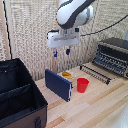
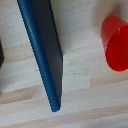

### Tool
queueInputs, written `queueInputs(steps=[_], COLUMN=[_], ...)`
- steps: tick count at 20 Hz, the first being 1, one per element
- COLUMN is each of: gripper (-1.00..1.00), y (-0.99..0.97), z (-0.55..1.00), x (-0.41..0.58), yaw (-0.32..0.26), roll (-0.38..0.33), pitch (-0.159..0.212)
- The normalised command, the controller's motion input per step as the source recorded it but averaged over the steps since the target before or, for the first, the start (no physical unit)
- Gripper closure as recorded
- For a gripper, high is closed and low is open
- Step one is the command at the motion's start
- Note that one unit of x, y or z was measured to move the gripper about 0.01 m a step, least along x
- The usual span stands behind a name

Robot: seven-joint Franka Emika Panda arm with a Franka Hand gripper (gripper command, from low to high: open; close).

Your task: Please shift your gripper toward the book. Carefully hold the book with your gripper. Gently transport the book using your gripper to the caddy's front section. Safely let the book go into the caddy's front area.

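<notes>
The book (image 1: 58, 84) is a thin dark navy hardcover standing on its edge on the wooden table, leaning slightly. In the wrist view the book (image 2: 44, 50) runs diagonally across the picture, seen edge-on from above. My gripper (image 1: 62, 52) hangs well above the book, its two blue-tipped fingers spread apart with nothing between them. The fingers do not show in the wrist view. The caddy (image 1: 20, 95) is a large black bin with inner dividers at the exterior view's left, its nearer sections showing nothing inside.
A red cup (image 1: 82, 85) stands just beside the book, toward the exterior view's right; red cup (image 2: 116, 44) also shows in the wrist view. A yellow object (image 1: 67, 75) lies behind the book. A toaster oven (image 1: 114, 55) with a pulled-out rack (image 1: 95, 73) sits at the back right.
</notes>
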Motion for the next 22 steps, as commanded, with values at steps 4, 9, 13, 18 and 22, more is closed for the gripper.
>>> queueInputs(steps=[4,9,13,18,22], gripper=[-1.0,-1.0,-1.0,-1.0,-1.0], y=[0.55,0.55,0.27,-0.01,-0.08], z=[-0.31,-0.32,-0.39,-0.45,-0.41], x=[0.018,0.0,0.109,0.331,0.329], yaw=[0.105,0.112,0.131,0.155,0.153], roll=[-0.111,-0.109,-0.078,-0.024,-0.008], pitch=[0.051,0.06,0.048,0.033,0.001])
